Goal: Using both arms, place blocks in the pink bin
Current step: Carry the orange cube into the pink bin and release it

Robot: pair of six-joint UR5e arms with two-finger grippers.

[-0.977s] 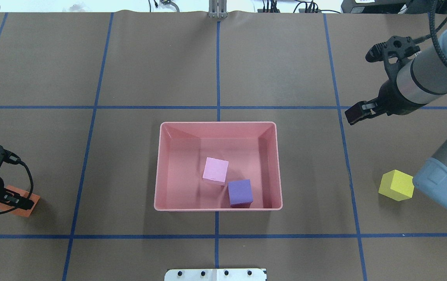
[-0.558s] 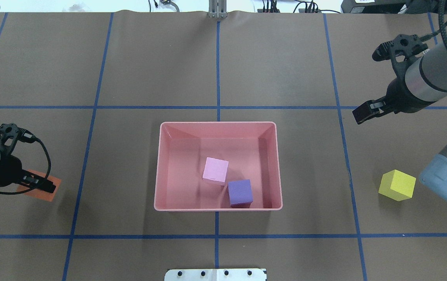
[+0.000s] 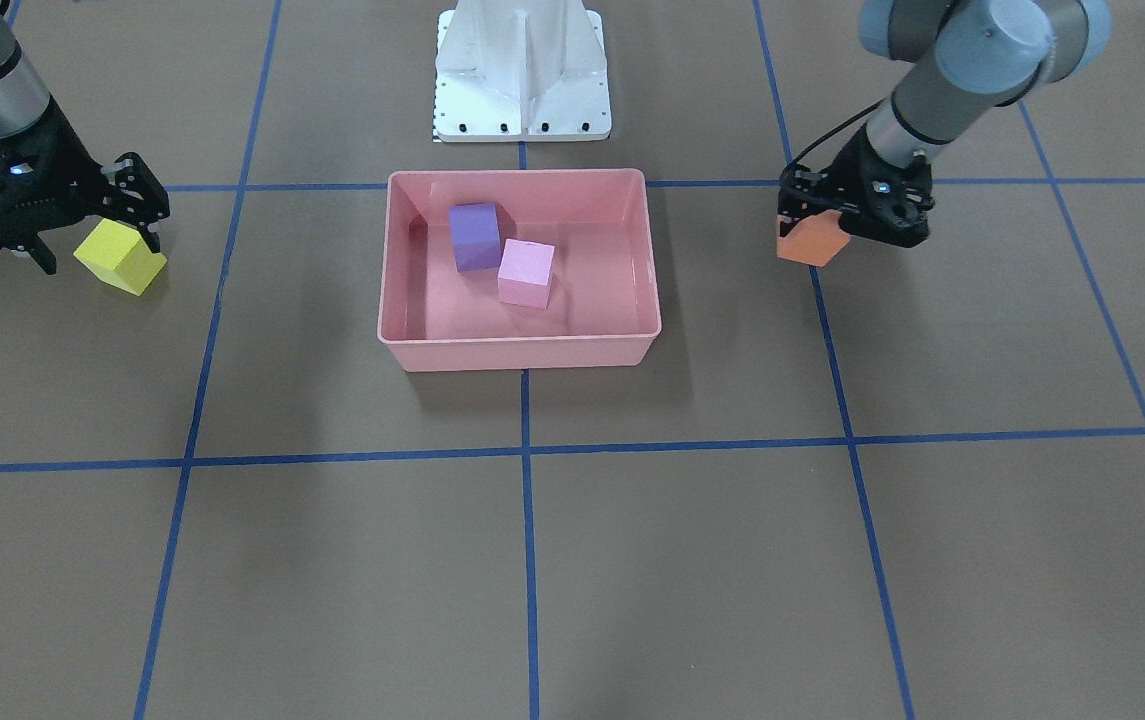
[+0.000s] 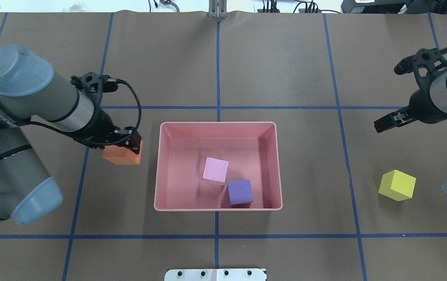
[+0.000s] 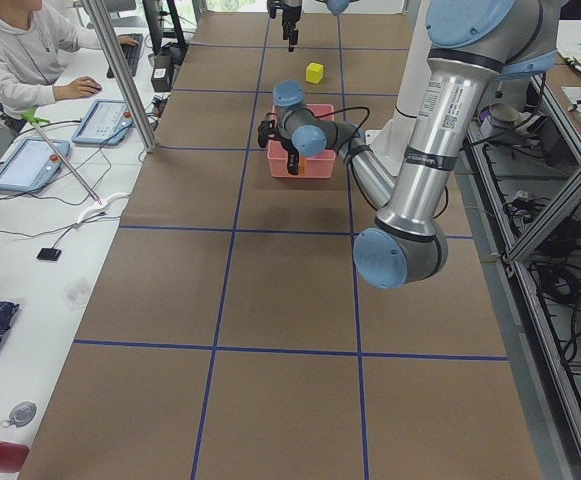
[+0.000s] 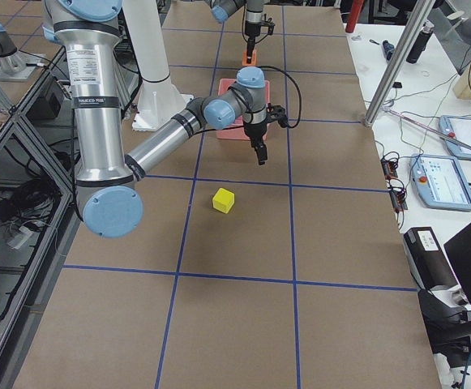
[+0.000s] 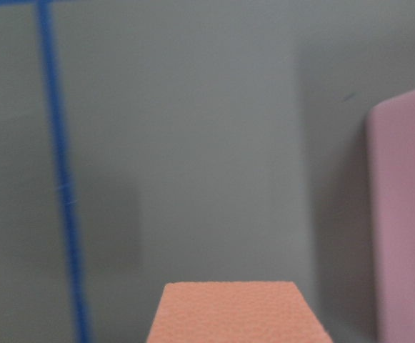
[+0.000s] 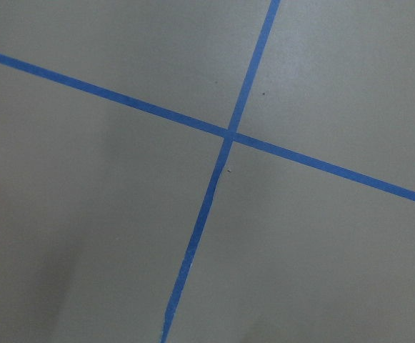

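Brown-papered table [image 4: 285,58] from overhead: the pale pink block [image 4: 215,170] and purple block [image 4: 240,192] sit close together in the pink bin [image 4: 218,124]. The left gripper [image 4: 131,144] is clamped on the orange block [image 4: 121,155] just outside the bin's left wall. Over to the front camera: the right gripper [image 4: 382,125] hangs near the yellow block [image 3: 120,257] on the table, its fingers spread open. On the left wrist camera, orange fills the bottom edge with the bin's rim at the right.
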